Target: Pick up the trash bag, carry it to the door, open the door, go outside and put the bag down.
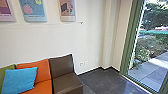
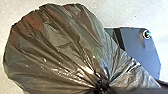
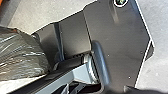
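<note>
A bulging trash bag (image 2: 55, 47) is pinched at its gathered neck in the left gripper (image 2: 105, 88).
How the right gripper (image 3: 132, 89) stands, one cannot tell. Beyond — at eleven o'clock — a brown seat (image 1: 63, 67) adjoins an orange seat (image 1: 43, 86); at two o'clock, green-framed glass (image 1: 127, 46) fronts paving (image 1: 150, 71) and shrubs (image 1: 146, 48).

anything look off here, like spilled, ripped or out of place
Nothing looks spilled or ripped; the trash bag is gathered tight at its neck. The one odd thing is a small dark spot on the wall just below and right of the posters, at the end of a faint line; I can't tell what it is.
</note>
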`<state>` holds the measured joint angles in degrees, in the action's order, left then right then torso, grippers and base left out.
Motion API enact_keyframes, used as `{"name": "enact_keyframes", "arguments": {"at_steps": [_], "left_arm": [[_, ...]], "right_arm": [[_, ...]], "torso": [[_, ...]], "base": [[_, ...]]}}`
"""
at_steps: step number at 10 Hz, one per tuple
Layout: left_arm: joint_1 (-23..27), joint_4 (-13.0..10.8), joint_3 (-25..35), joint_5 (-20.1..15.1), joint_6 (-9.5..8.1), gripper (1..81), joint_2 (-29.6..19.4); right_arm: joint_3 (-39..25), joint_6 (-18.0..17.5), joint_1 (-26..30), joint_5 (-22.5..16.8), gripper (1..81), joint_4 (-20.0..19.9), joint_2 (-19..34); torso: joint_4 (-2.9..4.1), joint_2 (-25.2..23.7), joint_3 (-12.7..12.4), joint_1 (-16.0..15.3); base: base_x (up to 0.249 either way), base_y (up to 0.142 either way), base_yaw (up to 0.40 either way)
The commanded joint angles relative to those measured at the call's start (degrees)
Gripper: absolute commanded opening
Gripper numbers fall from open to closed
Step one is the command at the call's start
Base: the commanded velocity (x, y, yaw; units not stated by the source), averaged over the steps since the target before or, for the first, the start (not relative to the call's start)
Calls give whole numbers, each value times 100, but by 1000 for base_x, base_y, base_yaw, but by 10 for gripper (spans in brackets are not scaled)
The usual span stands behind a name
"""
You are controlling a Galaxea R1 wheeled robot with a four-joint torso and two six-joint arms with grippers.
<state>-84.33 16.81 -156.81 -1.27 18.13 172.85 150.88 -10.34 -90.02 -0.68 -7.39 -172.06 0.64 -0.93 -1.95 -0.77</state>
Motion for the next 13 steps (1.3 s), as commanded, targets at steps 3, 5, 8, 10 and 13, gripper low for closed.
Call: {"name": "enact_keyframes", "arguments": {"at_steps": [3,5,8,10,13], "left_arm": [[352,15,-17,-313,33,10,-13],[360,15,-17,-313,42,10,4],[360,24,-26,-313,42,10,4],[352,24,-26,-313,42,10,4],[360,24,-26,-313,42,10,4]], "right_arm": [[-7,-12,269,-327,811,0,-15],[-7,-12,269,-327,811,0,-24],[19,-12,277,-327,811,0,-50],[98,5,269,-327,811,9,-94],[107,5,260,-327,811,18,-103]], "torso": [[0,0,0,0],[0,0,0,0],[0,0,0,0],[0,0,0,0],[0,0,0,0]], "base": [[0,0,-206],[0,0,-207],[0,0,-210],[0,0,-216],[0,0,-223]]}}
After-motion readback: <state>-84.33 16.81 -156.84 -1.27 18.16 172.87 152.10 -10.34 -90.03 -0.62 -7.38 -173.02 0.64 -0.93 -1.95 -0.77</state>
